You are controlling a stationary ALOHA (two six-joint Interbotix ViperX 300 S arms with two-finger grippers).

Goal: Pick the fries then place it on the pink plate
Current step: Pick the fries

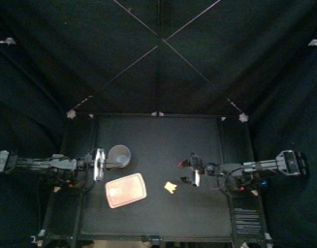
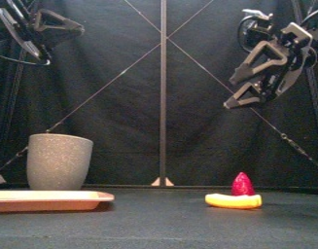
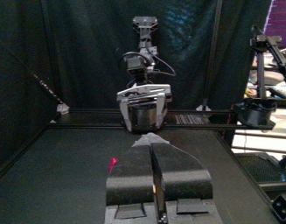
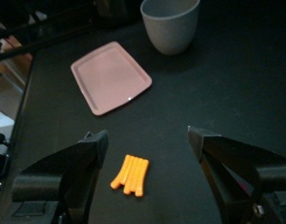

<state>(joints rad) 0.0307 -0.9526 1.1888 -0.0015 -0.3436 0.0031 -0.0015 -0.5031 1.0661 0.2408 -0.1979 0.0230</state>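
We see the fries (image 4: 131, 172), a small bundle of yellow-orange sticks, lying flat on the black table (image 4: 215, 87), right of the middle and toward the front. The right gripper (image 4: 148, 136) hangs above them with its fingers (image 4: 226, 166) spread wide and holding nothing. From the right wrist camera, the fries show in the gap between the two fingers, touching neither. From the front, this gripper is high in the air, well clear of the fries.

The pink plate (image 1: 127, 191), a flat tray with nothing on it, lies near the fries on their left, not touching them. A tall grey cup (image 1: 119, 153) stands behind it. From the front, a small red toy (image 2: 242, 183) stands just behind the fries. They do not touch.

The left gripper (image 3: 151, 140) rests at the left side, its fingers pressed together and empty.
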